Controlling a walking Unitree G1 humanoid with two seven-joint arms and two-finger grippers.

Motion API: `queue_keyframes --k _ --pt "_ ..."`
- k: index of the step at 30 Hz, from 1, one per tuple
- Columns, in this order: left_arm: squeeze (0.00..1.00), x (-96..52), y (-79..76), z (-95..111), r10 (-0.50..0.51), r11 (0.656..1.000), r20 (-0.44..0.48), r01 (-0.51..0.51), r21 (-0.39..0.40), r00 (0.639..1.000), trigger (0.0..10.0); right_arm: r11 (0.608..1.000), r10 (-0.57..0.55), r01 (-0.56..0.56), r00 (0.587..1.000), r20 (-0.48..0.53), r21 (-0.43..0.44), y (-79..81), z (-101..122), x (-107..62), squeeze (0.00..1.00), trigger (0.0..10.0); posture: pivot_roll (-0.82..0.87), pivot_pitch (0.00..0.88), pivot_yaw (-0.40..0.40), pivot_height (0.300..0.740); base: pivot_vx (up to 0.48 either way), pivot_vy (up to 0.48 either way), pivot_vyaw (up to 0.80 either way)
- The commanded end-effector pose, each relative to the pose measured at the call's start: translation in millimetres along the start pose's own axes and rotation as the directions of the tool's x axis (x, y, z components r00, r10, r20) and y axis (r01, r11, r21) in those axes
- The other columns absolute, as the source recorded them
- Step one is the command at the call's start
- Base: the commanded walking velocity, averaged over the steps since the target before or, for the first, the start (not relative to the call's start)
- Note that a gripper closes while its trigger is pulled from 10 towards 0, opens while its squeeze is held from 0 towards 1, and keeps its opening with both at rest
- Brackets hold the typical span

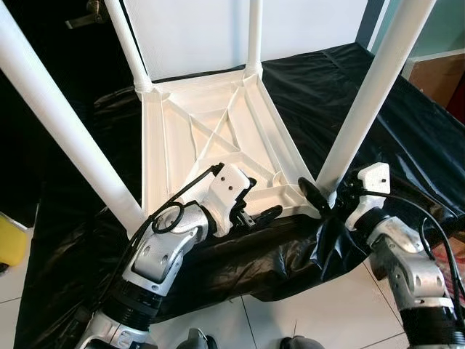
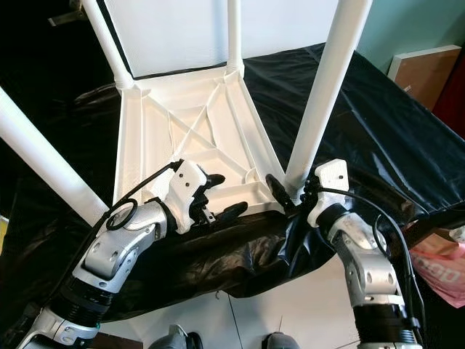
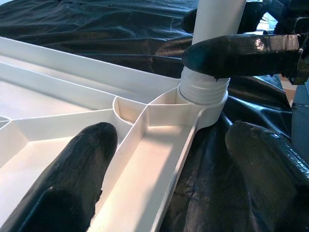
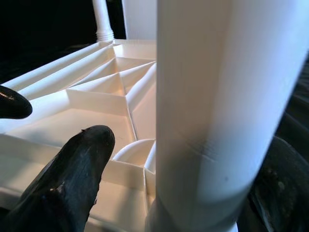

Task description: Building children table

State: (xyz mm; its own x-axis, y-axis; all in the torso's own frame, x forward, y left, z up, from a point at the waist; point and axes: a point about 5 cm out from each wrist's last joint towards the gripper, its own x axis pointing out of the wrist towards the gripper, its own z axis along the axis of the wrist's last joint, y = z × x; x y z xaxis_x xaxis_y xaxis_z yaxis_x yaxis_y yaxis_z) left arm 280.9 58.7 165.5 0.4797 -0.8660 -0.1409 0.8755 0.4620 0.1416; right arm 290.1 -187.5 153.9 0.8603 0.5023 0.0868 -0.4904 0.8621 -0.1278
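i'm late in the build, by my reading: the white table top (image 1: 218, 145) lies upside down on the black plastic sheet (image 1: 407, 138), ribs showing, and all four legs already stand in its corner sockets. the step in hand looks like seating the last one, the near right leg (image 1: 363, 109).

my right end effector (image 1: 325, 196) straddles the base of that leg, one finger (image 4: 72, 179) on the inner side and the other behind the tube, open around it just above the threaded collar (image 3: 203, 89). my left end effector (image 1: 251, 211) sits just beside it, fingers spread across the near rim of the table top, one finger (image 3: 67, 183) over a rib cell and one outside the edge; it is released and grasps nothing.

the next move, as i judge it, is a twist of the leg to run the threads home while the left steadies the rim; the sheet is slippery, so the top could slide.

beyond both end effectors the sheet covers a raised, bed-like base; below them is pale tiled floor (image 1: 305, 320). a brown board (image 1: 436, 76) leans against a teal wall (image 1: 450, 25) past the right one.
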Motion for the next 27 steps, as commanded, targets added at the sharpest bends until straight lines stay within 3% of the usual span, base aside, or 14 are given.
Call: queue_keyframes --k 1,6,13,14,15,16,21,22,23,27 --pt "0.0 -2.2 -1.7 -3 -0.028 1.0 -0.008 0.028 0.004 1.0 10.0 1.0 0.023 -0.023 1.0 -0.01 -0.002 1.0 -3 0.5 0.0 10.0 -0.1 0.06 0.052 0.74 0.0 0.0 0.0" --pt "0.0 -3.9 -0.7 -3 -0.022 1.0 -0.009 0.022 0.002 1.0 10.0 0.989 0.138 -0.14 0.989 -0.05 -0.044 -6.6 -9 14.9 0.0 10.0 -0.09 0.056 0.051 0.74 0.0 0.0 0.0" --pt "0.0 -2.5 3.0 -1 -0.017 1.0 -0.006 0.017 0.008 1.0 10.0 0.98 0.186 -0.19 0.98 -0.064 -0.062 -11.1 -8 26.3 0.0 10.0 -0.09 0.054 0.051 0.74 0.0 0.0 0.0" --pt "0.0 -2.4 4.3 0 -0.015 1.0 -0.005 0.015 0.01 1.0 10.0 0.979 0.189 -0.193 0.98 -0.064 -0.065 -11.8 -8 28.0 0.0 3.8 -0.09 0.051 0.053 0.74 0.0 0.0 0.0" --pt "0.0 -2.4 5.2 0 -0.014 1.0 -0.004 0.014 0.011 1.0 10.0 0.978 0.192 -0.196 0.979 -0.063 -0.068 -12.2 -7 29.1 0.0 2.5 -0.09 0.051 0.053 0.74 0.0 0.0 0.0" --pt "0.0 -2.4 6.1 1 -0.012 1.0 -0.004 0.013 0.012 1.0 10.0 0.978 0.195 -0.199 0.979 -0.062 -0.069 -12.7 -8 30.1 0.0 0.0 -0.09 0.053 0.055 0.74 0.0 0.0 0.0" --pt "0.0 -2.6 6.2 0 -0.013 1.0 -0.007 0.013 0.012 1.0 10.0 0.976 0.203 -0.207 0.977 -0.066 -0.072 -12.8 -12 29.6 0.0 0.0 -0.09 0.06 0.059 0.74 0.0 0.0 0.0" --pt "0.0 -2.3 5.0 0 -0.017 1.0 -0.005 0.017 0.011 1.0 10.0 0.978 0.194 -0.199 0.978 -0.071 -0.066 -13.2 -14 28.2 0.0 5.8 -0.09 0.064 0.063 0.74 0.0 0.0 0.0" --pt "0.0 -1.8 4.4 0 -0.02 1.0 -0.006 0.02 0.01 1.0 10.0 0.98 0.182 -0.187 0.98 -0.077 -0.06 -13.7 -17 27.0 0.0 10.0 -0.09 0.066 0.064 0.74 0.0 0.0 0.0" --pt "0.0 -1.3 3.8 0 -0.021 1.0 -0.008 0.021 0.009 1.0 10.0 0.986 0.157 -0.161 0.984 -0.084 -0.042 -14.0 -20 25.0 0.0 10.0 -0.09 0.071 0.066 0.74 0.0 0.0 0.0"
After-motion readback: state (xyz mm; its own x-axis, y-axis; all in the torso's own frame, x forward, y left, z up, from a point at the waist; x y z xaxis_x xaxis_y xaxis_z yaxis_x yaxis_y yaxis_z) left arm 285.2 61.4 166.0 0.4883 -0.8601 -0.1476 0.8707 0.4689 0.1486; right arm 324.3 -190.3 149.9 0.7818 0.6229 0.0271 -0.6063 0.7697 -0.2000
